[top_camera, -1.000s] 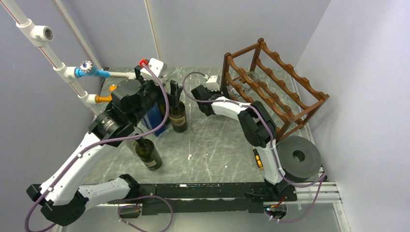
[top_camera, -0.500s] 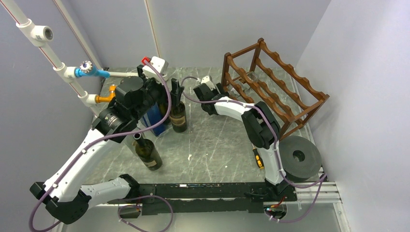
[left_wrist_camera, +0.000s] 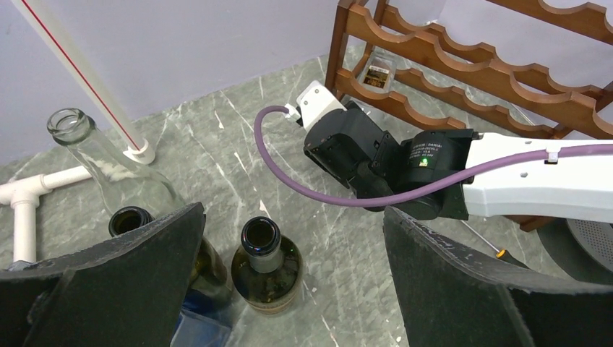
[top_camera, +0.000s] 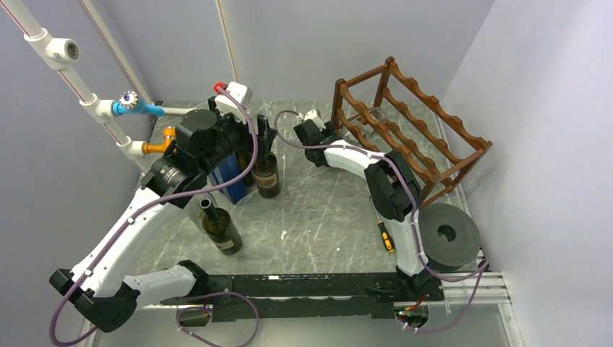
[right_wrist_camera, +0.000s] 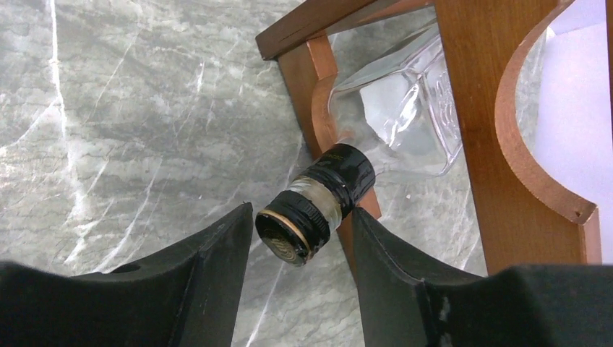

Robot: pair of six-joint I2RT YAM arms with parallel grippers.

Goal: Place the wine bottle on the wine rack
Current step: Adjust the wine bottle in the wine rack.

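Observation:
The dark reddish-brown wine rack (top_camera: 412, 130) (left_wrist_camera: 463, 65) (right_wrist_camera: 470, 108) stands at the back right. A clear glass bottle (right_wrist_camera: 405, 123) lies in its lowest tier, its black-capped neck poking out of the frame. My right gripper (right_wrist_camera: 302, 217) (top_camera: 337, 136) straddles that cap, jaws narrow, with a slim gap on the left. A dark green wine bottle (top_camera: 266, 176) (left_wrist_camera: 266, 260) stands upright on the table. Over it hangs my left gripper (left_wrist_camera: 289, 217) (top_camera: 262, 137), wide open and holding nothing. A second dark bottle (top_camera: 220, 228) stands nearer the front.
A blue box (top_camera: 230, 177), a clear upright bottle (left_wrist_camera: 101, 166) and another dark bottle neck (left_wrist_camera: 130, 220) crowd the left gripper. White pipes (top_camera: 108, 108) run along the left wall. A grey roll (top_camera: 447, 233) and a screwdriver (top_camera: 385, 236) lie front right.
My right gripper has stayed at the rack's corner and its jaws have narrowed around the bottle cap. The left arm has shifted slightly, still open.

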